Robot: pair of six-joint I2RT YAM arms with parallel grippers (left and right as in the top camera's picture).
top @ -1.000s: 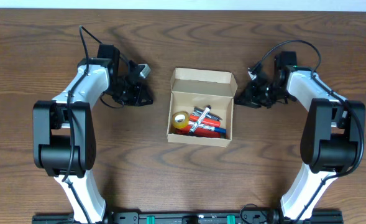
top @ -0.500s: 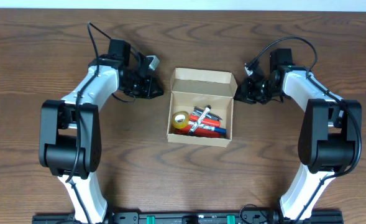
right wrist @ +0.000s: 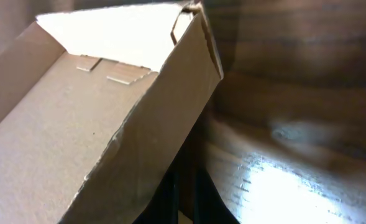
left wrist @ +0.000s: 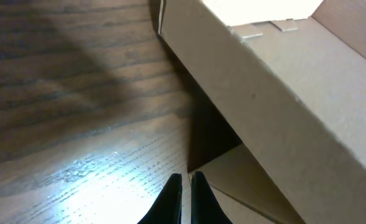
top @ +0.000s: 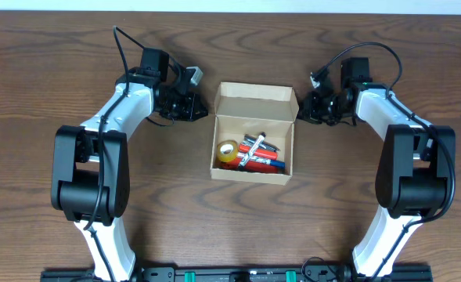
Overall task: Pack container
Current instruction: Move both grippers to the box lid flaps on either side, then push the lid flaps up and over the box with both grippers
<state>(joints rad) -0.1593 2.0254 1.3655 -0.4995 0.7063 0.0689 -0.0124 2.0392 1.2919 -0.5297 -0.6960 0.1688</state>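
Both my arms have swung inward over the last second. The left gripper (top: 201, 112) has come up to the back left corner of the box (top: 250, 174), and the right gripper (top: 308, 110) has closed in on the back right corner. The box has not shifted. It sits in the middle of the tabletop (top: 167, 188) between my arms, its flap (top: 255, 97) standing open at the far edge.

The tape (top: 228, 152) and the pens (top: 260, 153) lie inside, so I judge the loading done and the closing still to come. That would explain why I flank the flap's hinge from both sides: one arm on each corner lets me tip the flap forward evenly instead of twisting the box.

My left fingertips (left wrist: 173, 198) are pressed together with only a slit between them and hold nothing. They are low by the tabletop, just beside the cardboard wall; I cannot tell whether they touch it. The right tips are dim in the shadow under the box's corner, but I can make out that that gripper is closed.

Nothing pins this light box, so pushing harder on one side would likely slide it.
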